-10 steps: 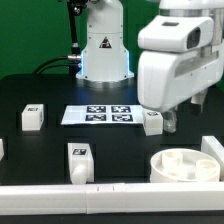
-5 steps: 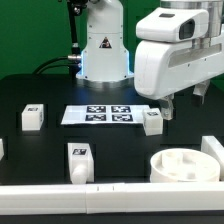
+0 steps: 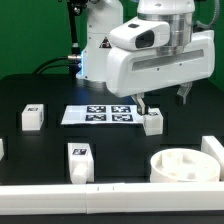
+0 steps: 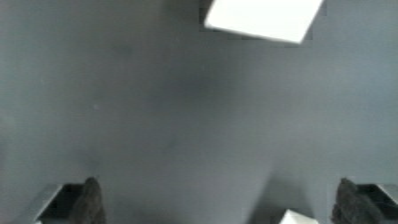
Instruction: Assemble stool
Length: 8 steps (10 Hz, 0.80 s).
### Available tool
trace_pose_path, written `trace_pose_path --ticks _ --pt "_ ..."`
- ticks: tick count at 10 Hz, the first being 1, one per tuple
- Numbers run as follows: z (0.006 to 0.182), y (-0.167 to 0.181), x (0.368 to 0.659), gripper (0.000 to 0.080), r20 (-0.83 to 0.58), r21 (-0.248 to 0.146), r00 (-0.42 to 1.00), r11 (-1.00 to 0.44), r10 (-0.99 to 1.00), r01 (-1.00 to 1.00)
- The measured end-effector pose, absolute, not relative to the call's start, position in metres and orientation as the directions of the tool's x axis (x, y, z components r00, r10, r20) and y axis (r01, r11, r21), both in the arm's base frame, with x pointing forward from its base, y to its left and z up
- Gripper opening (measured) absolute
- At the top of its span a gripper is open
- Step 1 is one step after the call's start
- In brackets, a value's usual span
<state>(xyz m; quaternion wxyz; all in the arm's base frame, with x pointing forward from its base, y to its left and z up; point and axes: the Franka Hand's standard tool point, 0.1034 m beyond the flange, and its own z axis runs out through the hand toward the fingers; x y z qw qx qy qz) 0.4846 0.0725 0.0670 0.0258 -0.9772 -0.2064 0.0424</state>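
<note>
The round white stool seat point(image 3: 185, 165) lies at the front right of the exterior view, against a white corner bracket point(image 3: 213, 150). Three white tagged legs lie apart on the black table: one by the marker board's right end point(image 3: 153, 122), one at the left point(image 3: 32, 117), one at the front point(image 3: 80, 160). My gripper point(image 3: 163, 101) hangs open and empty above the table, just behind and above the right-hand leg. In the wrist view the gripper point(image 4: 221, 205) shows its dark fingers point(image 4: 71, 200) wide apart with a white part's corner showing between them, near the right finger; a white leg point(image 4: 267, 18) lies ahead.
The marker board point(image 3: 100, 114) lies flat mid-table. A white rail point(image 3: 110, 188) runs along the front edge. The robot base point(image 3: 100, 50) stands behind. Another white part peeks in at the left edge point(image 3: 2, 148).
The arm has dipped slightly and swung toward the exterior view's left, and the hand has tilted. The gripper has moved toward the leg beside the marker board. No part has moved.
</note>
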Motion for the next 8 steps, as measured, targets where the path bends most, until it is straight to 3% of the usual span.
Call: trace_pose_path --ticks 2,5,8 --pt "0.068 0.079 0.480 0.0649 -0.213 -0.104 0.890 -0.915 0.404 0.390" --pt "0.062 0.084 0.458 0.0649 -0.498 -0.061 0.852 -0.987 0.161 0.150" --pt "0.057 0.085 0.457 0.0649 -0.639 -0.081 0.748 -0.983 0.176 0.162"
